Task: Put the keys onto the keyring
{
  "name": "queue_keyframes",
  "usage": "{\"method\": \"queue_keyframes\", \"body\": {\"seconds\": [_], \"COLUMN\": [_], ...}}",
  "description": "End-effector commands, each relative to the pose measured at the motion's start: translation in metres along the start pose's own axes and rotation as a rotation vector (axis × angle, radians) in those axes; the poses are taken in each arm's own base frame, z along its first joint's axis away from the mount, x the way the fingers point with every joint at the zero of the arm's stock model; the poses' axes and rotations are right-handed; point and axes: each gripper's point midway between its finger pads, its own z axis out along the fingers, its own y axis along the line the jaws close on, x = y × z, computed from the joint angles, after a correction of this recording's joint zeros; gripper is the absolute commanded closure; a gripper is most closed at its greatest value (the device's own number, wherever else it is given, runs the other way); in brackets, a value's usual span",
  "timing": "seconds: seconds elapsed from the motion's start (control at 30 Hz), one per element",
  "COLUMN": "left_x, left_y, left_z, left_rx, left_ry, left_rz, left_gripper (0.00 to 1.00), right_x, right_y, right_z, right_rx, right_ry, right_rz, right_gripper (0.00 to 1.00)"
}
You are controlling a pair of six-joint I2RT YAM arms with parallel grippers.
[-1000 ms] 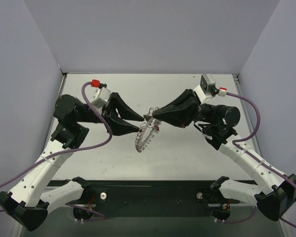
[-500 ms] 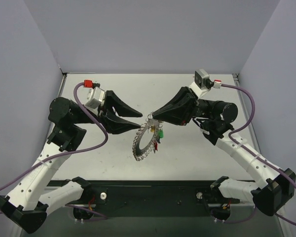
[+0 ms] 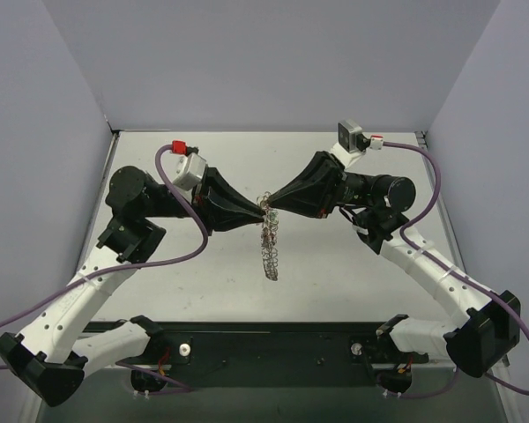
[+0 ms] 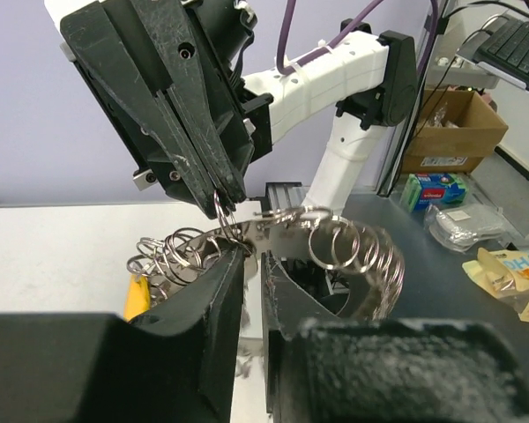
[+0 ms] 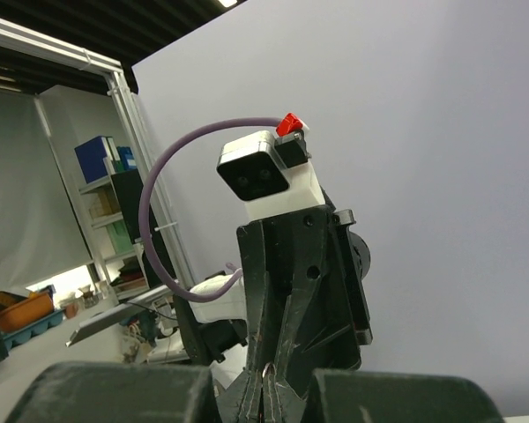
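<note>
Keyring point(image 3: 270, 247) hangs edge-on above the worktop point(image 3: 361, 282), mid-scene. Its long axis runs from the tool tips down twd the near edge. Both tools meet at its top rim. Left tool point(image 3: 259, 212) comes in from the left, fingers nearly together, prob. clamped on the rim plate. Right tool point(image 3: 272, 207) comes from the right, pinched together on one rim loop. Neither arm is nearer. Yellow key point(image 4: 137, 298) sits just under the rim; other keys unclear. Next move prob. turns on that pinched loop.

Pale table point(image 3: 353, 273) bears a black base rail point(image 3: 273, 344).
</note>
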Motion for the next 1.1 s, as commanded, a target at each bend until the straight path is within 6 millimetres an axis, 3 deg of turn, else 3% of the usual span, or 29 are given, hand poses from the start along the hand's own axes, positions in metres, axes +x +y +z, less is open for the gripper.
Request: {"method": "queue_keyframes", "body": {"seconds": [0.0,0.23,0.47,0.7,0.8,0.87,0.9,1.07], "left_x": [-0.004,0.0,-0.002,0.001,0.001,0.01,0.011,0.015], "left_y": [0.0,0.001,-0.004,0.0,0.002,0.005,0.005,0.004], "left_z": [0.005,0.015,0.025,0.021,0.015,0.008,0.005,-0.01], "left_rx": [-0.011,-0.023,-0.015,-0.06,-0.112,-0.158,-0.17,-0.248], "left_ry": [0.002,0.01,0.013,0.021,0.036,0.074,0.081,0.109], "left_rz": [0.04,0.044,0.049,0.066,0.089,0.064,0.076,0.091], "left_gripper": [0.79,1.0,1.0,1.0,0.86,0.66,0.61,0.46], "right_x": [-0.044,-0.043,-0.04,-0.037,-0.035,-0.033,-0.031,-0.023], "right_y": [0.064,0.062,0.056,0.051,0.049,0.046,0.044,0.038], "right_z": [0.002,0.001,0.001,0.001,0.001,0.0,0.0,-0.003], "right_rx": [-0.195,-0.189,-0.174,-0.155,-0.146,-0.137,-0.132,-0.109], "right_ry": [-0.14,-0.144,-0.136,-0.124,-0.117,-0.11,-0.106,-0.087], "right_rz": [-0.35,-0.344,-0.337,-0.33,-0.326,-0.318,-0.313,-0.285], "right_gripper": [1.0,1.0,1.0,1.0,1.0,1.0,1.0,1.0]}}
